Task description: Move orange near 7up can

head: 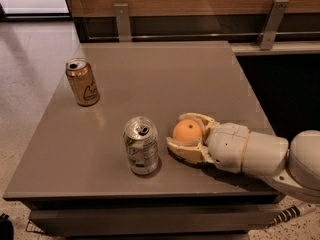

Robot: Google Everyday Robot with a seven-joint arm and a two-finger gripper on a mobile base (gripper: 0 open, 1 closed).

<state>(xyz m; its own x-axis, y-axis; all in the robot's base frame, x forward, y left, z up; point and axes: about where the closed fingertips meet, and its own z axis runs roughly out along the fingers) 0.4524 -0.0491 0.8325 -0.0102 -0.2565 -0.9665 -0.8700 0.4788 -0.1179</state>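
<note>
Far left, toward the back: golden-brown can (pixel 82 82) is standing upright near the left edge of the surface (pixel 165 79), well apart from everything else. A wide bare stretch is running between it and the front group, with more open room across the back and right rear.

Front centre: 7up can (pixel 141 145) is standing upright, tab end up, close to the front edge.

Just right of it: orange (pixel 187 131) is sitting low on the surface, near the can, with a narrow gap showing between them.

Right: gripper (pixel 175 131) is reaching in low from the right. Its pale fingers (pixel 186 152) are opening around the orange, one behind it and one in front. The arm (pixel 260 154) is crossing the right front corner and taking up the room there.
</note>
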